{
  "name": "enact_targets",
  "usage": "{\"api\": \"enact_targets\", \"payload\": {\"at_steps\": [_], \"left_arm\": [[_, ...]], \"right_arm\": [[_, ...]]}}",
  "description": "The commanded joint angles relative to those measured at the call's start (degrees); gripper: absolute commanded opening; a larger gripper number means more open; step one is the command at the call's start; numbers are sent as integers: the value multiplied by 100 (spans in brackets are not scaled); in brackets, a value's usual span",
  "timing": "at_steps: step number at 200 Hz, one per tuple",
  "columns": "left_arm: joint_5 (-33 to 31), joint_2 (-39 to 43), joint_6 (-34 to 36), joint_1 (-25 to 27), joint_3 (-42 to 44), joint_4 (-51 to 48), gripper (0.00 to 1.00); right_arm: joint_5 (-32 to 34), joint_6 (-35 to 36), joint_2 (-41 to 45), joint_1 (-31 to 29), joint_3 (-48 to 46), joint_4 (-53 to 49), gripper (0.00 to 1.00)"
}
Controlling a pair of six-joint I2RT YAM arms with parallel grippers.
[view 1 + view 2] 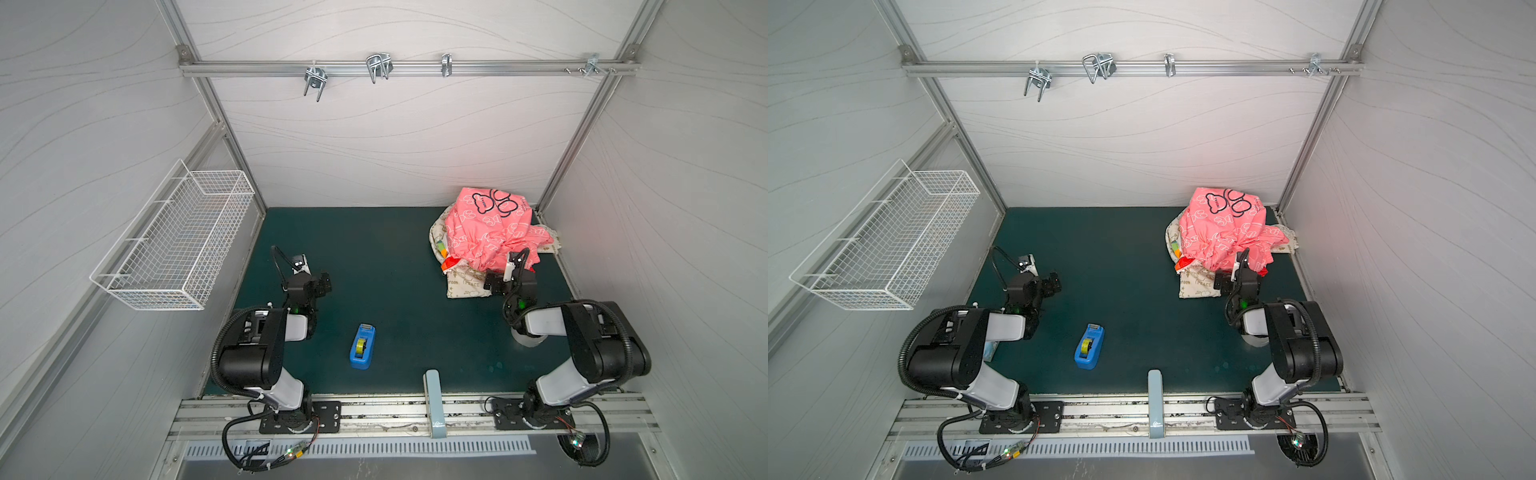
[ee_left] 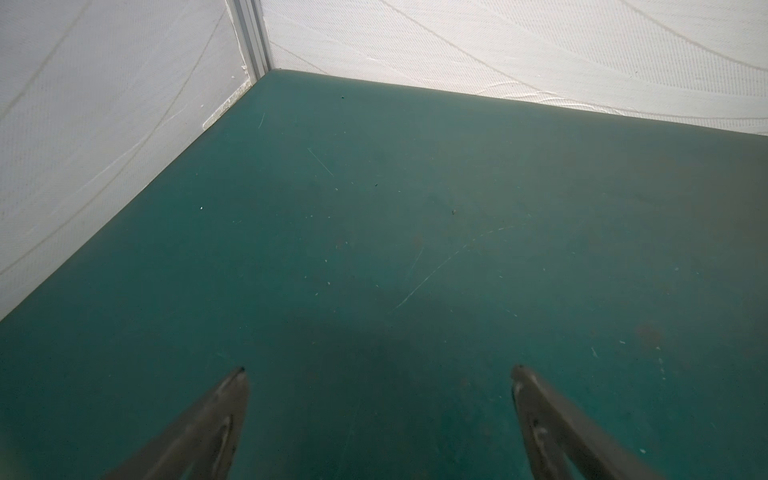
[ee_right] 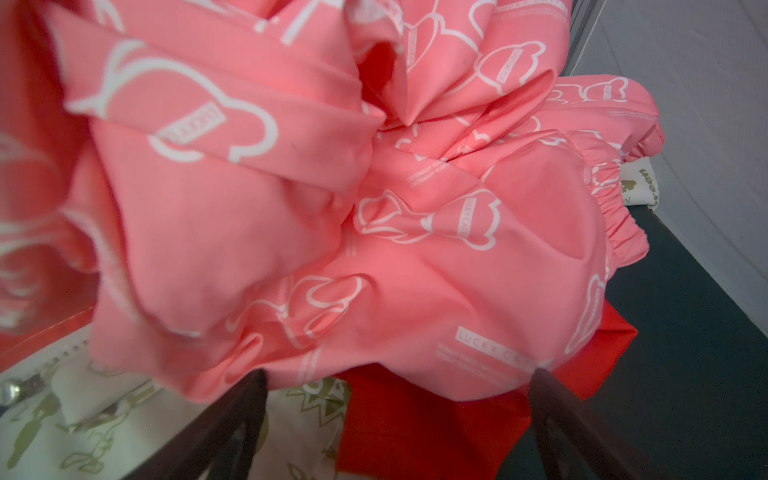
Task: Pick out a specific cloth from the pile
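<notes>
Your right gripper [image 3: 399,374] stands spread wide and holds nothing. Its fingertips [image 3: 245,399] sit at the hem of the pink bear-print cloth [image 3: 291,216]; contact unclear. Beneath them lie the red cloth [image 3: 419,428] and the cloth [image 3: 75,419], cream with olive print, its near corner poking out flat from under the pile [image 1: 490,232] toward that arm. Your left gripper [image 2: 379,369] is spread too, over bare green mat [image 2: 374,232], pinching nothing. A blue tape dispenser [image 1: 362,345] lies mid-mat. The pile fills the far right corner. A white wire basket [image 1: 178,245] hangs on the left wall. Metal hooks [image 1: 377,67] hang on the back rail.
</notes>
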State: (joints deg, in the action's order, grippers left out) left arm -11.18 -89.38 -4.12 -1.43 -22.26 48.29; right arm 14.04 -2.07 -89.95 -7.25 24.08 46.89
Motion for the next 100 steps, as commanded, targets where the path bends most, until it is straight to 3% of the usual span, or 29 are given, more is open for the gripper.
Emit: {"api": "enact_targets", "payload": {"at_steps": [1,38,65,100], "left_arm": [[-78,44,7,3,-112,144,99],[-121,87,4,2,-85,213,99],[-384,1002,-128,5,-193,-821,99],[-157,2183,-186,3,49,-1373,99]], "right_arm": [[-52,-18,14,30,71,-71,99],[-57,-22,35,33,49,-40,99],[109,77,207,-37,191,-329,99],[634,81,1046,-246,737,-2048,99]]}}
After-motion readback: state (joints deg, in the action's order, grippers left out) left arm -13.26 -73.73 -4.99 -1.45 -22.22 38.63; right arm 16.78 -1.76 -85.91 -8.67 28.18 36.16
